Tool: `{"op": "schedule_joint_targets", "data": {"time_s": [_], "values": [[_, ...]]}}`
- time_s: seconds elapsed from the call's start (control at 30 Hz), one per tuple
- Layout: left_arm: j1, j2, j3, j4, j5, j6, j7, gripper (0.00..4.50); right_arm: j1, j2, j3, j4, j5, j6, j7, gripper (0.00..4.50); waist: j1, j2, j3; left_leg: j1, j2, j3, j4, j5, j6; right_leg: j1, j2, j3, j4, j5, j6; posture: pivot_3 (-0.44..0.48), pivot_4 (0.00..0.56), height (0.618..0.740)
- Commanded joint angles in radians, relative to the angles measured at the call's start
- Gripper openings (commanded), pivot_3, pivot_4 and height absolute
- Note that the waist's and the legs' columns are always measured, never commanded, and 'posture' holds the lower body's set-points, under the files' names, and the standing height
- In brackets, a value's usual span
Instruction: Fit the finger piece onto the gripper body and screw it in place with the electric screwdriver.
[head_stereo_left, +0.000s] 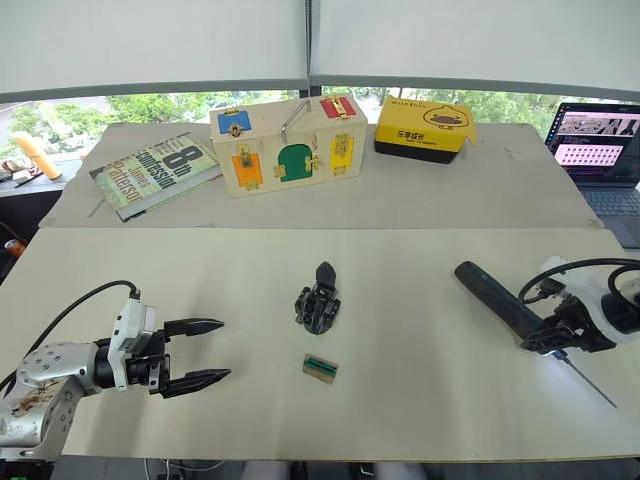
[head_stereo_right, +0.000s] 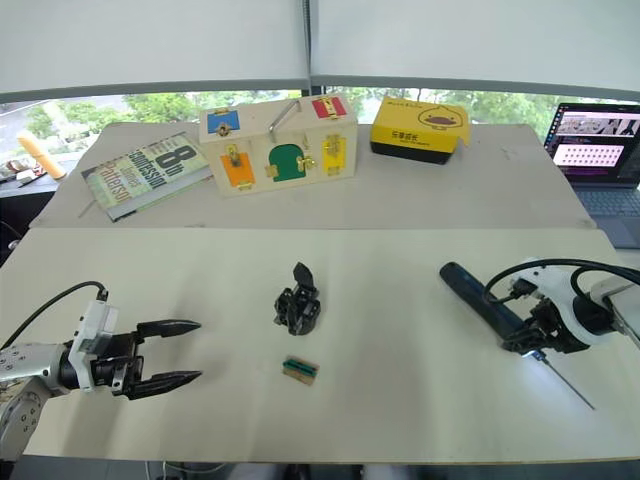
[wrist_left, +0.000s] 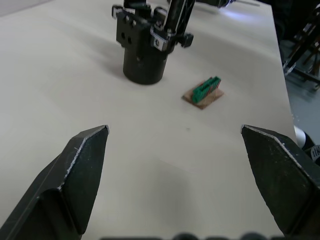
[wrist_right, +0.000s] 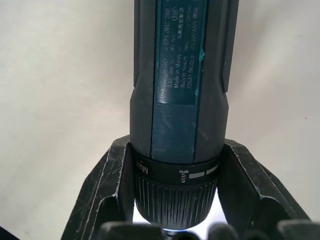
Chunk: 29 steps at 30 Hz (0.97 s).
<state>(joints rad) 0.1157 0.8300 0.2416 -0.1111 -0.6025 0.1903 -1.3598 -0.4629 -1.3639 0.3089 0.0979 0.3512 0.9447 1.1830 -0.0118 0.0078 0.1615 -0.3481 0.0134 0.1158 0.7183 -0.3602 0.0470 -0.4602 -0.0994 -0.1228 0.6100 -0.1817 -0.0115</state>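
Black, ribbed and cylindrical, the electric screwdriver (wrist_right: 177, 100) is lying clamped in the right claw (head_stereo_left: 558, 335); the left claw (head_stereo_left: 205, 351) is gaping near the knobbly gripper body (head_stereo_left: 318, 300) on the smooth pale desk (head_stereo_left: 420, 290).

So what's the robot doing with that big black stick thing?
That's an electric screwdriver. The right gripper has its jaws clamped around it near the bit end, and the tool lies low over the white table. The left gripper hovers with jaws open, holding nothing. The small black gripper body stands in the middle of the table, untouched, with a little green-topped block lying just in front of it.
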Motion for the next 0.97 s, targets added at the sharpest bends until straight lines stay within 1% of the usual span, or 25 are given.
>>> {"op": "schedule_joint_targets", "data": {"time_s": [0.03, 0.13, 0.17, 0.27, 0.33, 0.37, 0.47, 0.5, 0.57, 0.63, 0.67, 0.73, 0.8, 0.9, 0.93, 0.97], "values": [[-0.006, 0.012, 0.032, -0.007, 0.030, -0.032, 0.023, 4.50, -0.040, 0.003, -0.046, 0.041, -0.044, -0.039, 0.018, 3.23, 0.000, 0.000, 0.000, 0.000, 0.000, 0.000, 0.001, 0.000, 0.000, 0.000, 0.000, 0.000, 0.000, 0.000, 0.000, 0.000, 0.150, 0.740], [-0.014, 0.001, 0.037, 0.000, 0.039, -0.050, 0.039, 4.50, -0.041, 0.003, -0.073, 0.064, -0.051, -0.050, 0.032, 4.31, 0.000, 0.000, 0.000, 0.001, 0.001, 0.000, 0.002, 0.000, 0.000, 0.001, 0.001, 0.000, 0.000, 0.000, 0.000, 0.000, 0.150, 0.740], [-0.015, 0.000, 0.039, 0.003, 0.043, -0.053, 0.046, 4.50, -0.042, 0.000, -0.088, 0.069, -0.048, -0.051, 0.038, 4.47, 0.001, 0.000, 0.000, 0.000, 0.001, 0.000, 0.002, 0.000, 0.000, 0.001, 0.001, 0.000, 0.000, 0.000, 0.000, 0.000, 0.150, 0.740], [-0.018, -0.002, 0.049, 0.027, 0.058, -0.074, 0.060, 4.50, -0.027, -0.026, -0.154, 0.075, -0.023, -0.073, 0.078, 4.47, 0.000, 0.000, 0.000, 0.001, 0.001, 0.000, 0.002, 0.000, 0.000, 0.001, 0.001, 0.000, 0.000, 0.000, 0.000, 0.000, 0.150, 0.740], [-0.018, 0.000, 0.059, 0.047, 0.078, -0.100, 0.072, 4.50, 0.013, -0.040, -0.233, 0.050, 0.003, -0.152, 0.121, 4.47, 0.001, 0.000, 0.000, 0.001, 0.001, 0.000, 0.002, 0.000, 0.000, 0.002, 0.001, 0.000, 0.001, 0.000, 0.000, 0.000, 0.150, 0.740], [-0.016, 0.003, 0.063, 0.056, 0.088, -0.110, 0.079, 4.50, 0.043, -0.038, -0.287, 0.028, 0.022, -0.222, 0.154, 4.47, 0.002, 0.000, 0.000, 0.001, 0.001, 0.000, 0.002, 0.000, 0.000, 0.002, 0.001, 0.000, 0.001, 0.000, 0.000, 0.000, 0.150, 0.740], [-0.016, 0.011, 0.074, 0.093, 0.136, -0.167, 0.101, 4.50, 0.142, 0.051, -0.488, -0.059, 0.141, -0.463, 0.311, 4.47, 0.001, -0.001, 0.000, 0.002, 0.001, 0.000, 0.002, 0.000, 0.000, 0.003, 0.002, 0.000, 0.001, 0.000, 0.000, 0.000, 0.150, 0.740], [-0.017, 0.010, 0.076, 0.105, 0.148, -0.183, 0.106, 4.50, 0.167, 0.093, -0.537, -0.090, 0.170, -0.513, 0.327, 4.47, 0.000, -0.001, 0.000, 0.003, 0.001, -0.001, 0.002, 0.000, 0.000, 0.004, 0.002, 0.000, 0.001, 0.000, 0.000, 0.000, 0.150, 0.740], [-0.017, 0.009, 0.081, 0.123, 0.167, -0.205, 0.119, 4.50, 0.207, 0.161, -0.590, -0.148, 0.188, -0.564, 0.306, 4.47, -0.001, -0.002, 0.000, 0.005, 0.002, 0.000, 0.003, 0.000, 0.000, 0.006, 0.003, 0.001, 0.001, 0.000, 0.000, 0.000, 0.150, 0.740], [-0.014, 0.008, 0.083, 0.134, 0.180, -0.225, 0.128, 4.50, 0.234, 0.214, -0.618, -0.190, 0.199, -0.611, 0.298, 4.47, 0.000, -0.002, 0.000, 0.006, 0.001, 0.000, 0.003, 0.000, 0.000, 0.006, 0.003, 0.001, 0.001, 0.001, 0.000, 0.000, 0.150, 0.740], [-0.007, 0.005, 0.084, 0.139, 0.193, -0.242, 0.136, 4.50, 0.252, 0.259, -0.625, -0.228, 0.209, -0.647, 0.288, 4.47, 0.001, -0.002, 0.000, 0.006, 0.001, 0.000, 0.004, 0.000, 0.000, 0.007, 0.003, 0.002, 0.001, 0.001, 0.000, 0.000, 0.150, 0.740], [0.019, -0.003, 0.092, 0.144, 0.219, -0.272, 0.164, 4.50, 0.309, 0.390, -0.618, -0.325, 0.219, -0.788, 0.272, 4.47, 0.002, -0.003, -0.001, 0.007, 0.001, 0.000, 0.004, 0.000, 0.000, 0.007, 0.003, 0.002, 0.002, 0.001, -0.001, 0.000, 0.150, 0.740], [0.043, -0.010, 0.101, 0.135, 0.228, -0.293, 0.183, 4.50, 0.351, 0.473, -0.595, -0.377, 0.192, -0.880, 0.252, 4.47, 0.003, -0.005, -0.001, 0.011, 0.002, 0.000, 0.002, 0.000, -0.001, 0.010, 0.003, 0.002, 0.002, 0.001, -0.001, 0.000, 0.150, 0.740], [0.066, -0.018, 0.111, 0.119, 0.234, -0.318, 0.208, 4.50, 0.383, 0.530, -0.569, -0.378, 0.138, -0.967, 0.231, 4.47, 0.004, -0.004, 0.000, 0.012, 0.001, 0.001, 0.002, 0.000, -0.001, 0.010, 0.002, 0.003, 0.003, 0.001, -0.001, 0.000, 0.150, 0.740], [0.071, -0.020, 0.114, 0.117, 0.235, -0.329, 0.215, 4.50, 0.392, 0.537, -0.566, -0.371, 0.131, -0.980, 0.227, 4.47, 0.006, -0.004, 0.000, 0.012, 0.001, 0.001, 0.003, 0.000, -0.001, 0.010, 0.002, 0.003, 0.003, 0.001, -0.001, 0.000, 0.150, 0.740], [0.076, -0.023, 0.120, 0.112, 0.227, -0.329, 0.219, 4.50, 0.412, 0.529, -0.563, -0.373, 0.141, -0.953, 0.227, 4.47, 0.006, -0.004, 0.000, 0.012, 0.000, 0.001, 0.003, 0.000, -0.001, 0.011, 0.002, 0.003, 0.002, 0.001, -0.001, 0.000, 0.150, 0.740]]}}
